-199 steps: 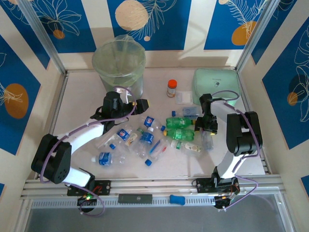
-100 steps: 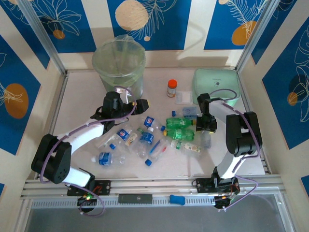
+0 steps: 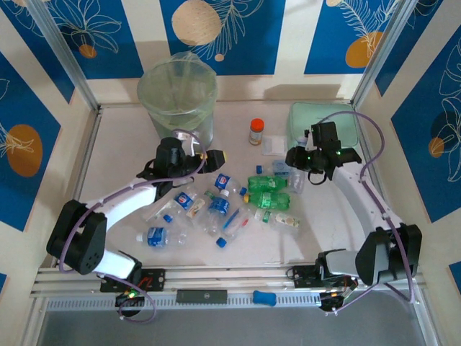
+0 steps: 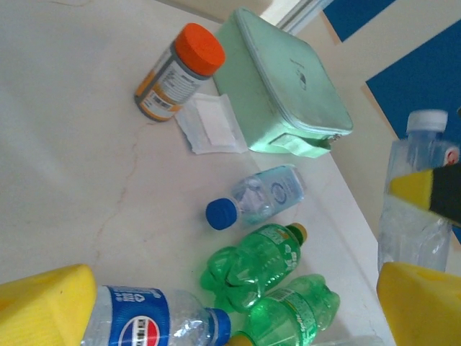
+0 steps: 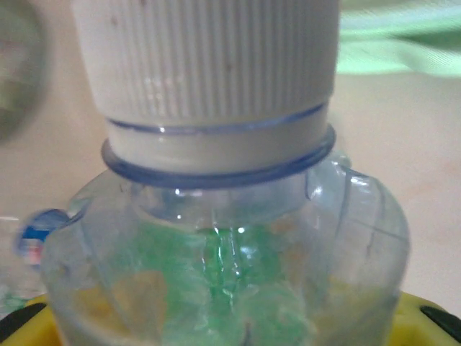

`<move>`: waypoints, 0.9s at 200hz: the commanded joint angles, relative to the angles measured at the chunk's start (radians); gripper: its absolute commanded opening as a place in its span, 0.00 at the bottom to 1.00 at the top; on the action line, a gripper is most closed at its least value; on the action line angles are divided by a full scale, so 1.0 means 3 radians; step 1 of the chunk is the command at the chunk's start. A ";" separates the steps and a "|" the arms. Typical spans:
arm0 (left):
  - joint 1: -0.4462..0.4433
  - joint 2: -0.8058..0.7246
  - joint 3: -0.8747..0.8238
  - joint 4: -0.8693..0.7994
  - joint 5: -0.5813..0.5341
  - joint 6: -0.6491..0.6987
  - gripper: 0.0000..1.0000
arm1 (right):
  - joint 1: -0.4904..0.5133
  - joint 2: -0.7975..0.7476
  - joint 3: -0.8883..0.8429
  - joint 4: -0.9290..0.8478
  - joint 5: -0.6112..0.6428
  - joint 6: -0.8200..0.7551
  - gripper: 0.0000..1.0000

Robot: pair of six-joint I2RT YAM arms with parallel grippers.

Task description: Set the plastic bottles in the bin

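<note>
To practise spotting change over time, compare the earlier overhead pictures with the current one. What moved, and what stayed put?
The right pincer closed on a clear white-capped bottle lying right of the other bottles, then lifted it and swung farther from the arm bases. The left pincer stayed open between the bin and the other bottles, which did not move.
</note>
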 commanded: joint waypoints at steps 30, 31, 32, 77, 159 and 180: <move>-0.0222 -0.0118 -0.0073 0.0345 0.0278 -0.0022 1.00 | 0.0182 -0.0095 -0.0266 0.1268 -0.0947 0.0822 0.47; -0.0227 -0.0115 -0.0075 0.0350 0.0283 -0.0025 1.00 | 0.0187 -0.0092 -0.0270 0.1285 -0.0947 0.0831 0.47; -0.0232 -0.0114 -0.0077 0.0358 0.0286 -0.0026 1.00 | 0.0197 -0.0087 -0.0271 0.1301 -0.0944 0.0840 0.47; -0.0474 0.0058 -0.0016 0.0597 0.0451 -0.0015 1.00 | 0.0555 0.0154 -0.0245 0.1738 -0.0867 0.1123 0.46; -0.0646 0.0340 0.0212 0.0412 0.0534 0.0150 1.00 | 0.0825 0.0467 -0.0139 0.2015 -0.1060 0.1354 0.46; -0.0656 0.0405 0.0251 0.0424 0.0530 0.0140 0.97 | 0.0866 0.0483 -0.0135 0.2029 -0.1105 0.1380 0.46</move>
